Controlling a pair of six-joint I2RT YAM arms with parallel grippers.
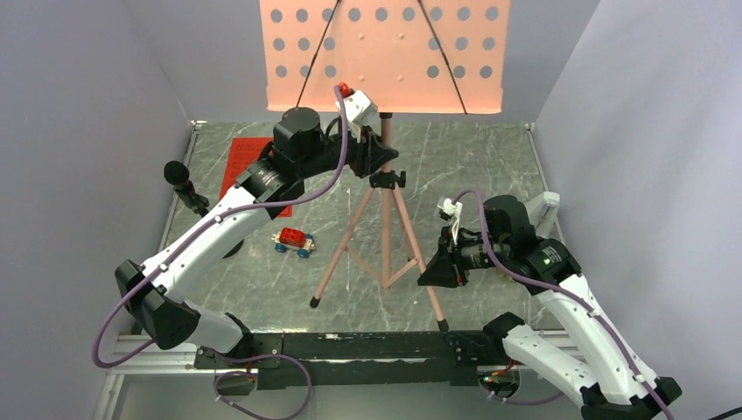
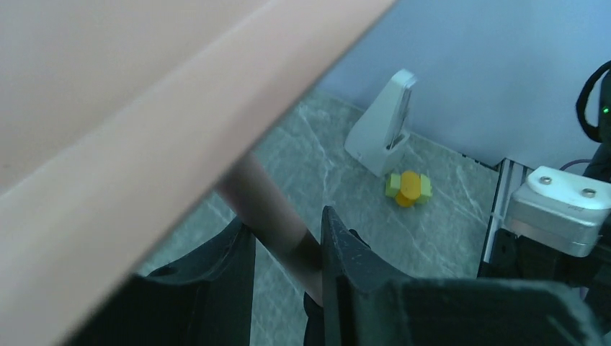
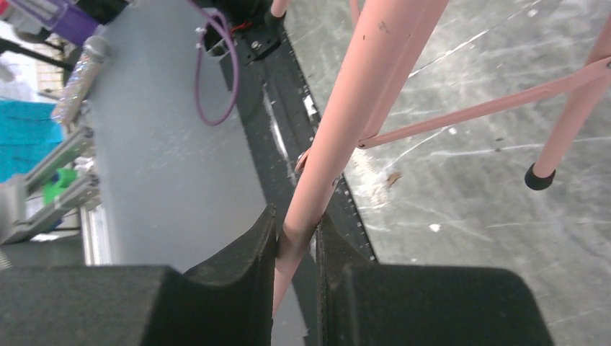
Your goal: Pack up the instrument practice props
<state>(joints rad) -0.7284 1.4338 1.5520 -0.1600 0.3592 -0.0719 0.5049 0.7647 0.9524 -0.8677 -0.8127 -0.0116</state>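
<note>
The salmon-pink music stand (image 1: 385, 57) stands upright at the middle of the table, its holed desk at the back. My left gripper (image 1: 385, 157) is shut on its pole just below the desk; the pole (image 2: 277, 216) sits between my fingers in the left wrist view. My right gripper (image 1: 429, 273) is shut on the stand's front right leg (image 3: 339, 137). The red sheet (image 1: 245, 162) lies flat at the back left. The grey-white metronome (image 2: 382, 130) stands at the right wall, half hidden by my right arm in the top view (image 1: 549, 206). No clear stick shows.
A red toy car with blue wheels (image 1: 293, 241) sits left of the tripod. A small yellow-green toy (image 2: 408, 187) lies next to the metronome. A black microphone (image 1: 179, 179) stands at the left edge. Grey walls enclose the table on three sides.
</note>
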